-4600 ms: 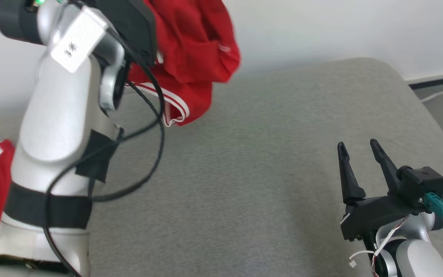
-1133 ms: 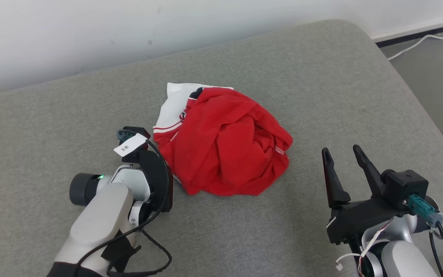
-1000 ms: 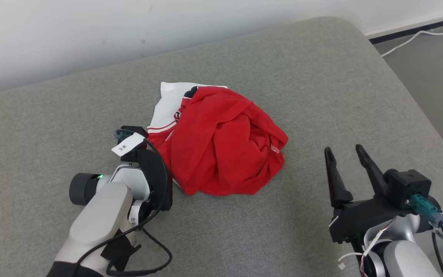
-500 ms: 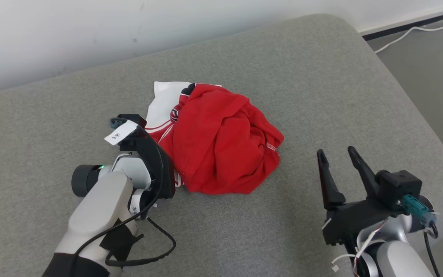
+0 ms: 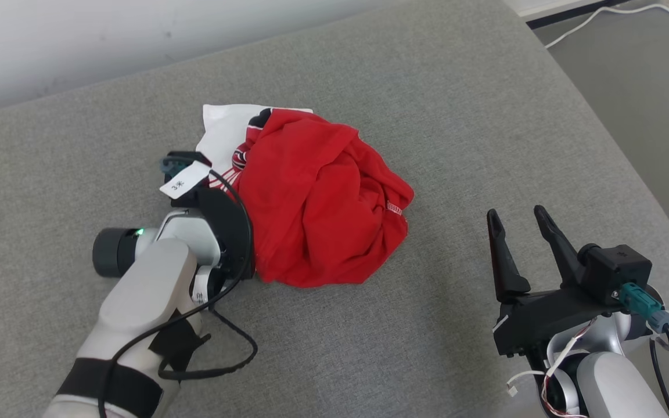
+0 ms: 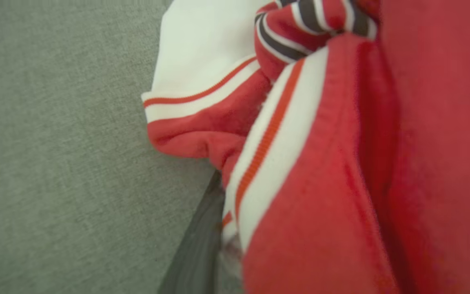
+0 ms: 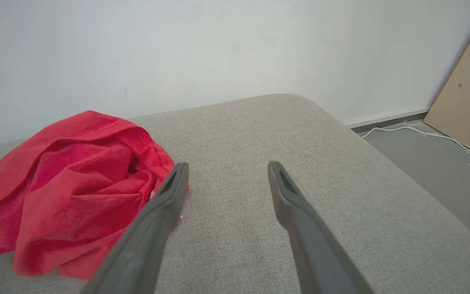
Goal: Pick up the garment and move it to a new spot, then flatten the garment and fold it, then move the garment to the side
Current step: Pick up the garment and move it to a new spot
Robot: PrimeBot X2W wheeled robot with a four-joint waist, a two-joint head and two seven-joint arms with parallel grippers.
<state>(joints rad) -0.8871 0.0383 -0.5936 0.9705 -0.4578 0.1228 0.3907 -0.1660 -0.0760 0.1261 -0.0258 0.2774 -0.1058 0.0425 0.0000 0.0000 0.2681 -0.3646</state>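
Red-and-white garment (image 5: 323, 203), crumpled, lies on the grey table top. Left pincer (image 5: 240, 244) is buried in the garment's left edge, gripping it. Right pincer (image 5: 515, 213), released, hovers apart to the garment's right.

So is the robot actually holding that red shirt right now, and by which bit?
Yes: the left pincer is buried in the striped hem of the red shirt, gripping it. The right pincer is open, empty.
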